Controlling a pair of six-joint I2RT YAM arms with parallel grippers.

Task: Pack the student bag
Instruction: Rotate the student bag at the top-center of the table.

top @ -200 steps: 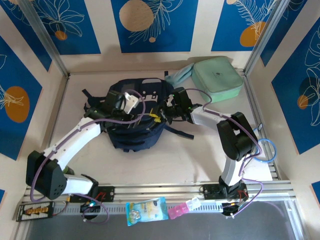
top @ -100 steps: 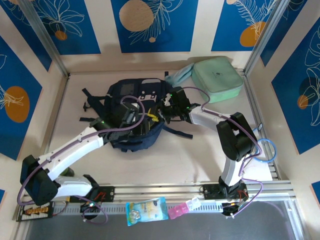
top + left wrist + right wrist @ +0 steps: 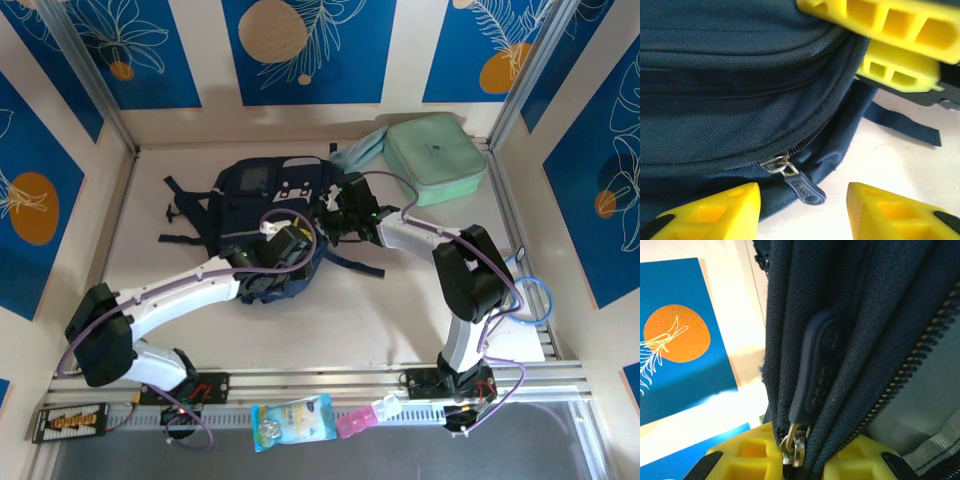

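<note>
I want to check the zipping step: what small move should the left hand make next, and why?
Probably ease forward a little and close on the zipper pull. It lies between the open fingers of the left hand, not yet pinched, while the right hand is clamped on the student bag fabric beside a zip.

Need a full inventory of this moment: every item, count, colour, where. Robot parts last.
student bag: 1, dark navy, lying mid-table
zip pull: 2, navy; one at the bag's near edge, one along a zip at its right side
zip case: 1, mint green, far right of the table
snack packet: 1, light blue, near edge past the rail
pink packet: 1, pink, beside the snack packet
cable loop: 1, blue, right edge
table: 1, pale beige
left gripper: yellow jaws open, either side of a zip pull
right gripper: yellow jaws shut on the student bag
</note>
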